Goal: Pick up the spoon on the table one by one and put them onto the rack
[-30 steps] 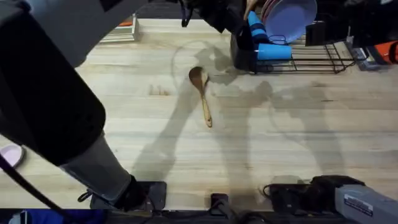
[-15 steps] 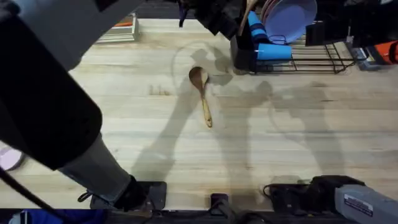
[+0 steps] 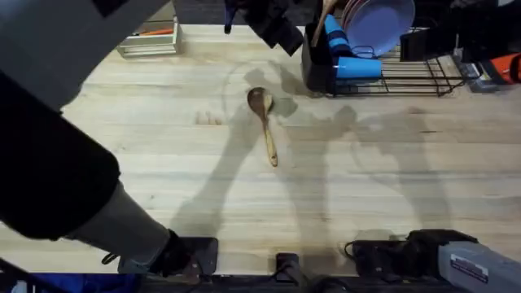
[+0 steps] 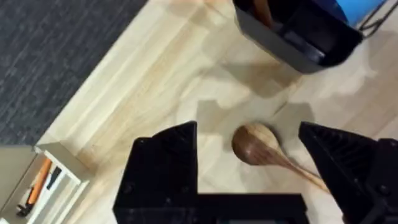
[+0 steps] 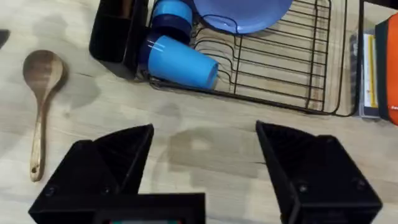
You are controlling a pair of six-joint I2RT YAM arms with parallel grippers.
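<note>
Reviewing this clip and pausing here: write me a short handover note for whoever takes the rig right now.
Left gripper: open, empty, hovering beyond the spoon on the table.
Right gripper: open, empty, out over the rack.
Rack: at the table's far edge, holding a blue cup and plate; a wooden handle sticks out of its black caddy.
Done: apparently one spoon in the caddy.
Left: grasp the remaining spoon and rack it.

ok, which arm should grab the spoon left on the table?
Left, probably. Its open end effector hangs just beyond the spoon, not yet over it. The right end effector is open too, but sits out over the rack.
</note>
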